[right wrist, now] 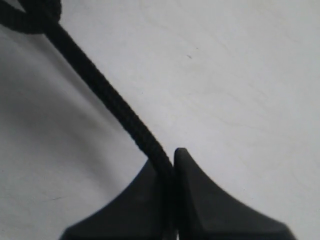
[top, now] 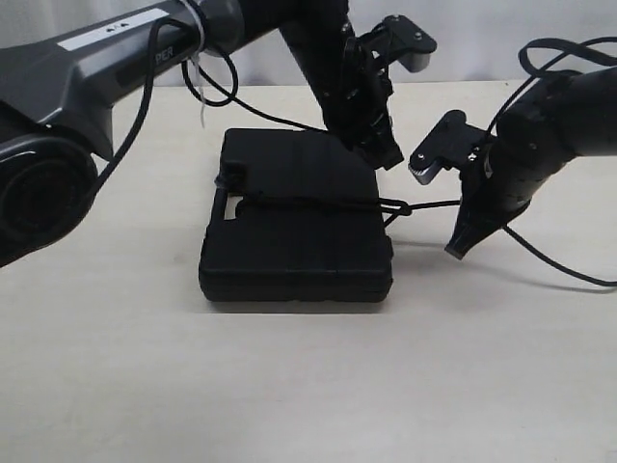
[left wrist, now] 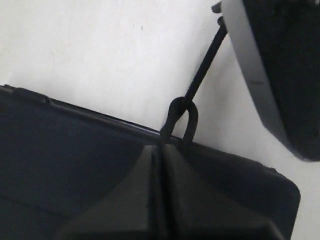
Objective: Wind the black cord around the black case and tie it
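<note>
Exterior view: the black case (top: 294, 231) lies flat mid-worktop (top: 289, 386). The black cord (top: 318, 203) crosses its top, knots just beside its right edge and runs on to the right tool (top: 457, 247). The left tool (top: 388, 156) hangs over the case's far right corner.

Left wrist view: the left tool (left wrist: 161, 150) is closed. A cord loop (left wrist: 180, 117) meets its tips at the case edge; whether it is pinched is unclear.

Right wrist view: the right tool (right wrist: 170, 165) is clamped on the cord (right wrist: 107, 97).

Soft even light, faint shadows, blurry wrist close-ups
</note>
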Robot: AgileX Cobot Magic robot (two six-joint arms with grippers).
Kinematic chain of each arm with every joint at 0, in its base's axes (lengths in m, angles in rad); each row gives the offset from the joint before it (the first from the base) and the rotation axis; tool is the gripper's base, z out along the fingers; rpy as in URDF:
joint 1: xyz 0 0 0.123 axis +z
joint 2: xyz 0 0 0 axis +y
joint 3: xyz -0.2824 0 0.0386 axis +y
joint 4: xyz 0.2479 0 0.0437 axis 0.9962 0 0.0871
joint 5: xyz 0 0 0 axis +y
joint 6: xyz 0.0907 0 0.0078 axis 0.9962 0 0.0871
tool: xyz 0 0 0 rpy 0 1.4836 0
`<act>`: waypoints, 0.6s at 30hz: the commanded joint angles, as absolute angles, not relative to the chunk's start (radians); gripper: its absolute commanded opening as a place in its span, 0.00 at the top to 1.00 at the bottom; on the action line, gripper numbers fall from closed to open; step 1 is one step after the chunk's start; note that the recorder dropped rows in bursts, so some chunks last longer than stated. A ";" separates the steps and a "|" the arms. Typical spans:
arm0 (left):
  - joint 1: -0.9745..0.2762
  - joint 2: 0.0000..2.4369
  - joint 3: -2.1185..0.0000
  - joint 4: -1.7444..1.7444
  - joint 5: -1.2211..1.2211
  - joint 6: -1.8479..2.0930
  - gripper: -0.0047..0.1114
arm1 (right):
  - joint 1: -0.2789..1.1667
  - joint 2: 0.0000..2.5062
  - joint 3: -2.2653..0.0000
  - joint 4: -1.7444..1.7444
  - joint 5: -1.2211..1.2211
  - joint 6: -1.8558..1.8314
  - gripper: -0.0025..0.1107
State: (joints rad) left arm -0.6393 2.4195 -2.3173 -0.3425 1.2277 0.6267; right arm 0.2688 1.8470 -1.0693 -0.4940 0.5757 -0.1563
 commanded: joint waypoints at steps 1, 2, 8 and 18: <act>-0.635 2.418 -2.280 -0.357 1.221 0.644 0.96 | 0.232 1.858 -1.065 -0.515 0.575 -0.121 0.94; -0.635 2.418 -2.256 -0.367 1.221 0.676 0.96 | 0.233 1.858 -1.065 -0.515 0.570 -0.114 0.94; -0.629 2.418 -2.070 -0.402 1.183 0.826 0.96 | 0.233 1.858 -1.065 -0.505 0.569 -0.115 0.94; -0.584 2.416 -2.059 -0.358 1.221 0.807 0.96 | 0.205 1.860 -1.064 -0.591 0.582 0.032 0.94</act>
State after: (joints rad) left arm -0.5937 2.4056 -2.0727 -0.3931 1.2055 0.8157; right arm 0.2286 1.8598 -1.0693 -0.5798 0.5516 0.0147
